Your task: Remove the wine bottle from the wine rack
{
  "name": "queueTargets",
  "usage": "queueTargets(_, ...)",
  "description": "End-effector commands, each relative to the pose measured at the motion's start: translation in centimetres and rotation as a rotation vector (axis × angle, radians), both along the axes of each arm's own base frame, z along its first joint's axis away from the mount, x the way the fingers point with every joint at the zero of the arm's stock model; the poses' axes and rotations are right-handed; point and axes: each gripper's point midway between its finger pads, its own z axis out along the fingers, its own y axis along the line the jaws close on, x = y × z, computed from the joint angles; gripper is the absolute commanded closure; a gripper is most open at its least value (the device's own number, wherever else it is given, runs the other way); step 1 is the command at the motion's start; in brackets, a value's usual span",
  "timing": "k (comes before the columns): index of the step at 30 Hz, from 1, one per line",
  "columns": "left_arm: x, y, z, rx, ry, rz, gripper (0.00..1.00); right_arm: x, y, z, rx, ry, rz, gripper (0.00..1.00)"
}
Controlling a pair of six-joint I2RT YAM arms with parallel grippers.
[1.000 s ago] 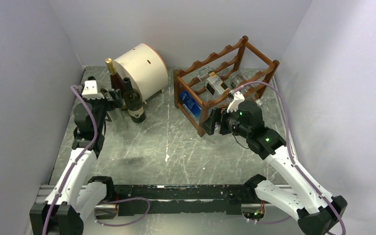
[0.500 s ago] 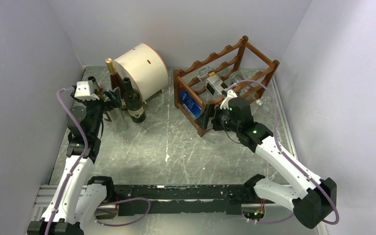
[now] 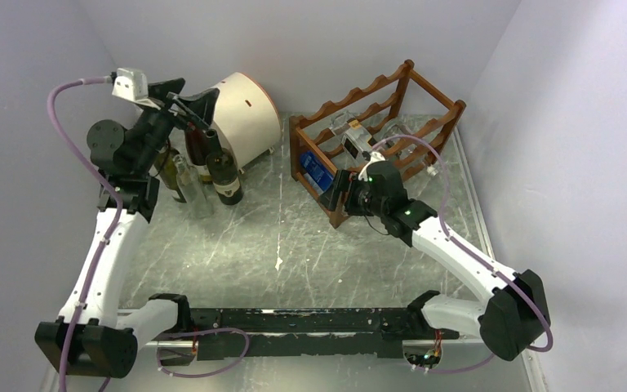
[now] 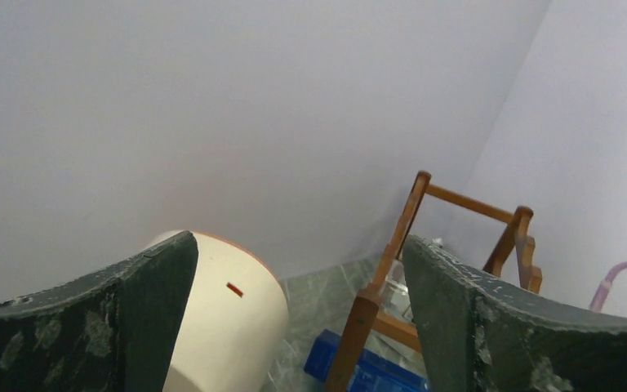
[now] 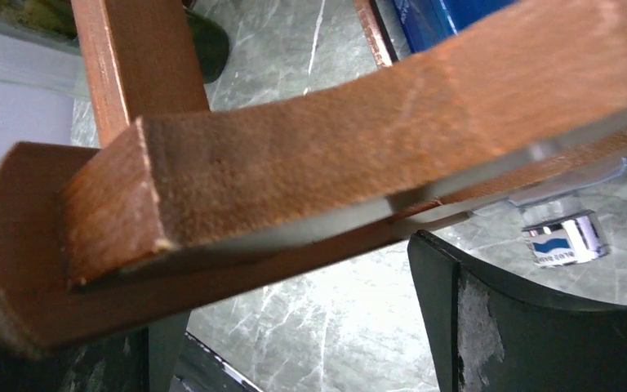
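The wine bottle (image 3: 357,143), clear glass with a pale label, lies on its side across the rails of the wine rack (image 3: 392,86), right of centre in the upper half of the top view. A second clear bottle lies just beside it, and a blue bottle (image 3: 317,170) sits lower, at the rack's left end. The right gripper (image 3: 341,194) is pressed up to the rack's near corner post with its jaws apart and holding nothing.

To do this step well, the gripper likely has to clear the wooden rail, come in over the bottle's body or neck, and lift along the scallop without dragging the rack.

The wrist view shows mainly how tight it is: the rail fills the frame between the dark fingers (image 5: 490,327), with just a clear bottle's capped end in sight beyond it. The top view better places the bottle. At upper left, the left gripper (image 3: 189,94) hangs raised, spread wide and empty, above the standing bottles (image 3: 224,171) by the cream drum (image 3: 241,110).
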Motion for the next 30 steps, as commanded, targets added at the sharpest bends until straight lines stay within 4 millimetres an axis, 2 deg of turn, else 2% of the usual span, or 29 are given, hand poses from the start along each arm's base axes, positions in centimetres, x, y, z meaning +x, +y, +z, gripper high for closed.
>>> queueTargets(1,-0.6,-2.1,-1.3,0.076,-0.021,-0.097,0.04,1.0,1.0,0.6,0.033,-0.046,-0.031,0.01)
queueTargets(3,-0.6,-2.2,-3.4,0.150,-0.008,-0.067,0.05,1.3,1.2,0.6,0.037,-0.062,-0.049,0.01)
queueTargets(5,-1.0,-1.7,-4.1,0.156,-0.013,-0.032,0.04,1.8,1.2,0.7,0.053,-0.080,-0.070,0.02)
queueTargets(9,-2.2,-2.3,-3.9,0.164,-0.056,-0.034,0.02,2.9,2.0,1.0,0.091,-0.116,-0.085,0.02)
queueTargets(13,-2.2,-3.2,-4.5,0.171,-0.047,-0.059,0.04,4.1,2.7,1.2,0.099,-0.144,-0.094,0.02)
queueTargets(26,-1.9,-2.1,-4.7,0.178,-0.052,0.009,0.06,8.3,6.3,0.5,0.076,-0.194,-0.075,0.02)
queueTargets(30,-1.6,-1.9,-5.0,0.179,-0.048,0.027,0.07,8.5,7.0,0.6,0.065,-0.183,-0.049,0.01)
